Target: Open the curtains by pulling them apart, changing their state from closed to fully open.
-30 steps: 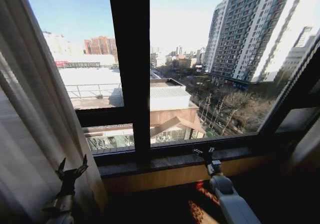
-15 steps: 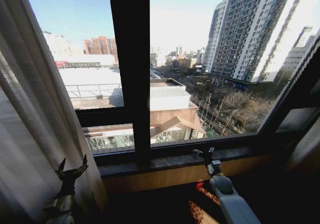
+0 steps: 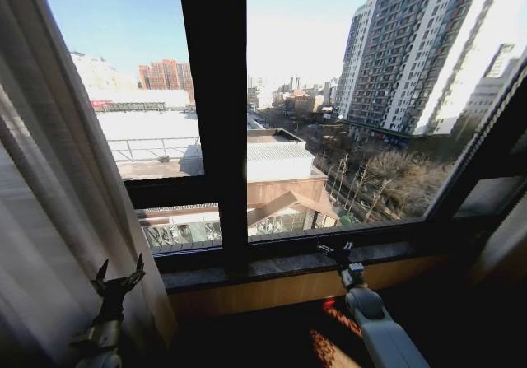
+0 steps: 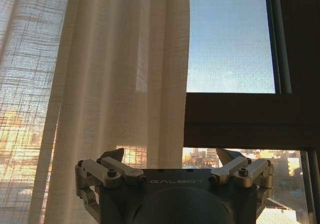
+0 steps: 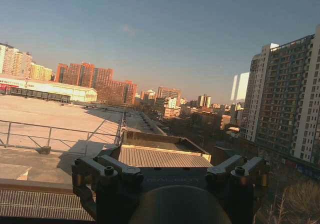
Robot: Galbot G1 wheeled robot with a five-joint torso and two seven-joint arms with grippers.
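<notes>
My left gripper (image 3: 120, 279) sat low at the left, fingers spread wide, holding nothing. It was right in front of the curtain (image 3: 49, 220), just beside the fabric's inner edge; I couldn't tell if a fingertip touched the cloth. In the left wrist view the same gripper (image 4: 170, 159) showed both fingers splayed apart, with the curtain (image 4: 100, 73) hanging in pleats straight ahead and covering the left part of the glass, its edge stopping short of the upright window frame (image 4: 240, 119).

My right gripper (image 3: 338, 251) was held out over the sill (image 3: 272, 265), low and right of centre, pointed at the window (image 3: 329, 96). Its fingers stood apart, nothing between them. The right wrist view showed that gripper (image 5: 170, 166) wide open too, facing bare glass with rooftops and a tower block (image 5: 285, 103) beyond.

The curtain was bunched at the far left of the window. The middle and right panes were uncovered, with the dark mullion (image 3: 212, 113) between them.
</notes>
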